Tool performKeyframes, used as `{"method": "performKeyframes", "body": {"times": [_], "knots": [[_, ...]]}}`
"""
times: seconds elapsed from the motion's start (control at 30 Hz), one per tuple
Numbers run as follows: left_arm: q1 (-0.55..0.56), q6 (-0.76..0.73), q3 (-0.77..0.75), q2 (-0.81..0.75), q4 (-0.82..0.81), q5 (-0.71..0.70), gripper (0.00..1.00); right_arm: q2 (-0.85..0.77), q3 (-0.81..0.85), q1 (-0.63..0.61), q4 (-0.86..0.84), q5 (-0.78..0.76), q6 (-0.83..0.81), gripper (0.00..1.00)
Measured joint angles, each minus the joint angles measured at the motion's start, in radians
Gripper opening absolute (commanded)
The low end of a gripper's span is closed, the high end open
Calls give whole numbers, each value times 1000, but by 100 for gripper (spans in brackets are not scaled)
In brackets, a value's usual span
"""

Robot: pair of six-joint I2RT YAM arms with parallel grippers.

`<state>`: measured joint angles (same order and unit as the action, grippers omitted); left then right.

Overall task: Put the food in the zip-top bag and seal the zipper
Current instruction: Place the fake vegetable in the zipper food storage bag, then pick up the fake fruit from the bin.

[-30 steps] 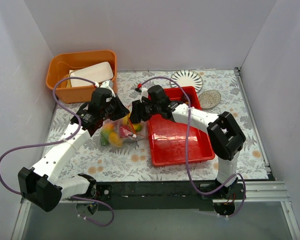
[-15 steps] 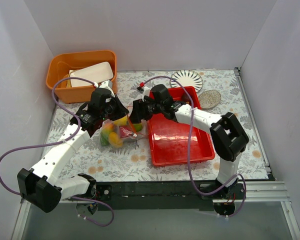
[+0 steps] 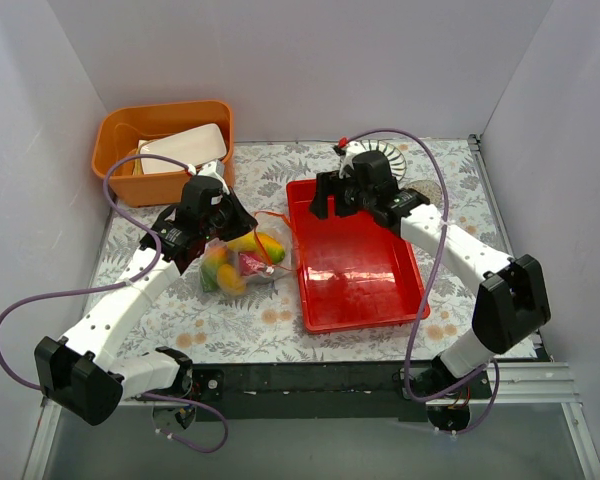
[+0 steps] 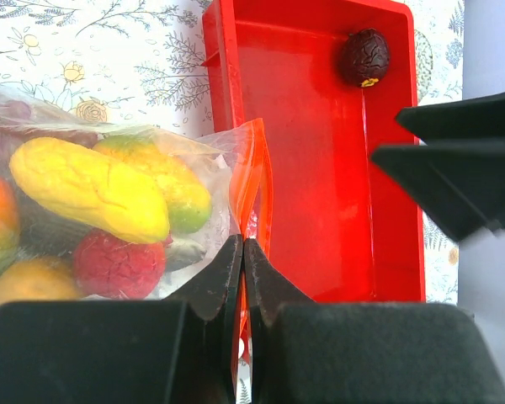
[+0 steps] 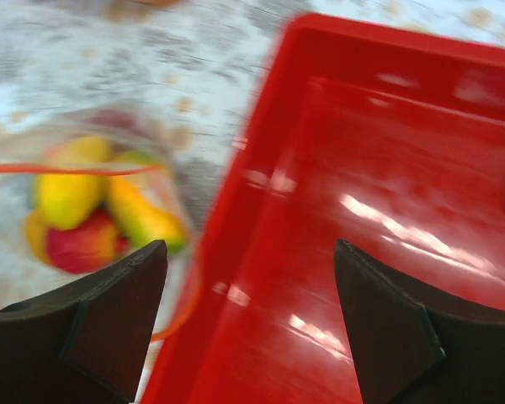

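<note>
The clear zip-top bag [image 3: 242,258] lies left of the red tray [image 3: 360,285] and holds mangoes [image 4: 93,189], a red apple [image 4: 118,265] and other food. My left gripper [image 3: 228,222] is shut on the orange-red zipper [image 4: 259,168] at the bag's mouth; its shut tips show in the left wrist view [image 4: 242,246]. My right gripper [image 3: 322,200] is open and empty above the tray's far left corner, apart from the bag [image 5: 101,202]. It also shows in the right wrist view [image 5: 248,290]. A dark plum [image 4: 364,56] lies in a corner of the tray.
An orange bin [image 3: 120,150] holding a white container [image 3: 185,148] stands at the back left. A striped plate [image 3: 385,152] sits behind the tray, partly under the right arm. White walls close in the table on three sides.
My right gripper has left the bag's mouth and moved right and back over the red tray. The bag's mouth edge has slackened. My left gripper has stayed put.
</note>
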<state>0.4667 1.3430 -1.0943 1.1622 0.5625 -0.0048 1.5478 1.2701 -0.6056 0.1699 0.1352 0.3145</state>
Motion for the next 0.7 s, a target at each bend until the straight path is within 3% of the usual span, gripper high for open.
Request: {"method": "performKeyframes", "body": {"times": [0.23,0.5,0.7], "knots": [[0,0,0,0,0,0,0,111,32,101,194,-241,-66,89],[0,-5,2,0,-3,1,0,185,49,136,164,-388,-108,88],[0,-19,2,1,-1,20,0,366,204,157,161,-472,-110,88]]}}
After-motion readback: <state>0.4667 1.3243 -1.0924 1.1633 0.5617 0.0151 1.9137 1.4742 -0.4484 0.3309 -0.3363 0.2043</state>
